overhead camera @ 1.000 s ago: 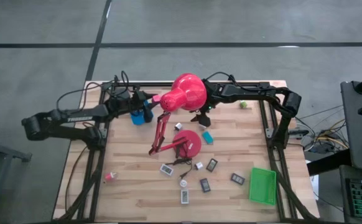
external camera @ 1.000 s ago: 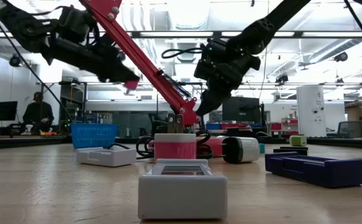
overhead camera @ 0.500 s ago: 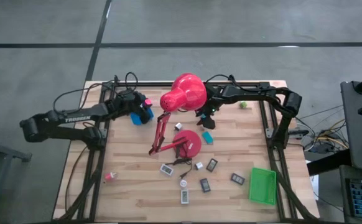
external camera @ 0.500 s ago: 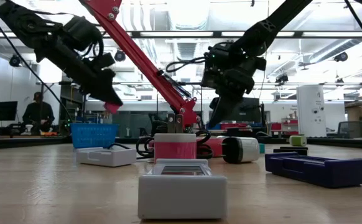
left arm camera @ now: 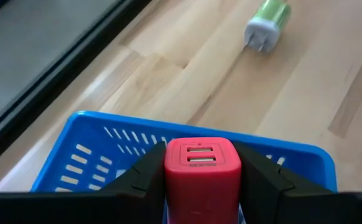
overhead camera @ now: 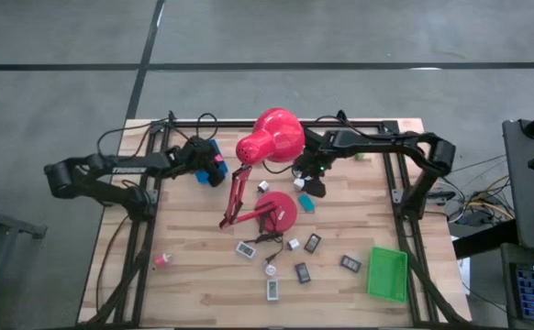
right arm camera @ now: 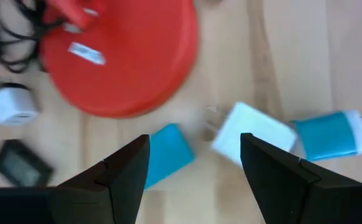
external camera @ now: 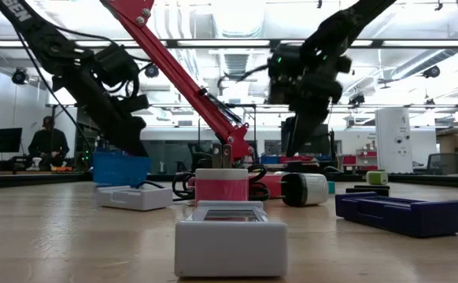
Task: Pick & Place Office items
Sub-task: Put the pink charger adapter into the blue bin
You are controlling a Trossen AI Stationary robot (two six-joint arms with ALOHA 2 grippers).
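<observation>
Pink charger (left arm camera: 201, 171), slotted blue basket (left arm camera: 88, 155), red lamp base (right arm camera: 125, 56), teal block (right arm camera: 167, 154).

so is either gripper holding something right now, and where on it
The left gripper clamps a pink USB charger block by its two sides, over the blue basket. The right gripper is open, holding nothing.

Robot, two arms.

Left arm (overhead camera: 111, 170): dark, jointed, slender tubular links with rounded joint housings; white lettering along the forearm link, too small to read; thin black cable looping loosely above the wrist.

Right arm (overhead camera: 386, 145): same dark build; rounded elbow housing at the far right; black cable arching over the upper link; small green light near the wrist, also seen in the low view.

Left gripper (left arm camera: 201, 177): two dark, matte fingers (left arm camera: 137, 180) with angular, faceted inner edges.

Right gripper (right arm camera: 193, 171): two dark fingers (right arm camera: 116, 171), wedge-shaped, tapering to points, matte with faint edge highlights.
</observation>
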